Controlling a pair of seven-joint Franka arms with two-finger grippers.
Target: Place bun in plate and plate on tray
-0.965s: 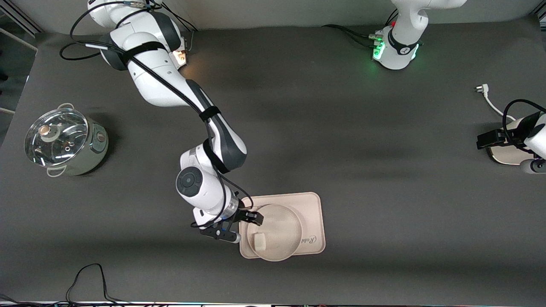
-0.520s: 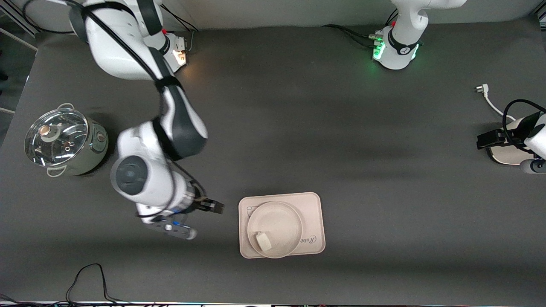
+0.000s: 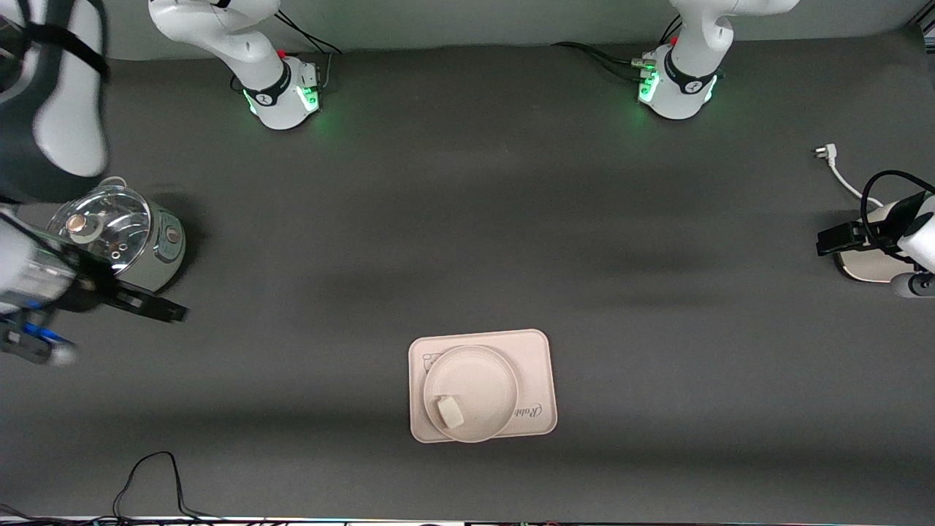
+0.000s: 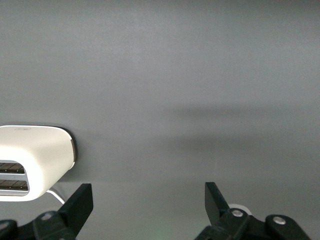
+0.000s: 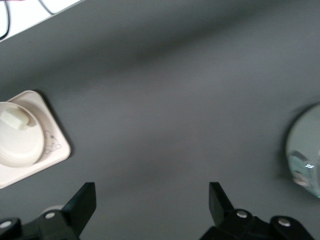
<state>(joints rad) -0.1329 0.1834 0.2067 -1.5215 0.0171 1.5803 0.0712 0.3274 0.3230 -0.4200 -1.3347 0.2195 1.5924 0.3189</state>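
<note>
Fingers of my right gripper [image 5: 150, 212] are spread and empty, up beside the steel pot [image 3: 109, 245]. Well away sits the bun [image 3: 451, 413] in the plate [image 3: 471, 369], plate on the tray [image 3: 537, 358]. My left gripper [image 4: 147, 210], spread too, waits by the toaster [image 4: 32, 162]. I judge a careless swing could clip the pot's lid.

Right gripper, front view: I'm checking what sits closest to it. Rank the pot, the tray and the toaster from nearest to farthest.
From the open right gripper, at the right arm's end of the table:
1. Glass-lidded pot, right beside it.
2. Tray, mid-table, nearer the front camera, carrying the plate with the bun.
3. Toaster, at the left arm's end, under the left gripper.
</note>
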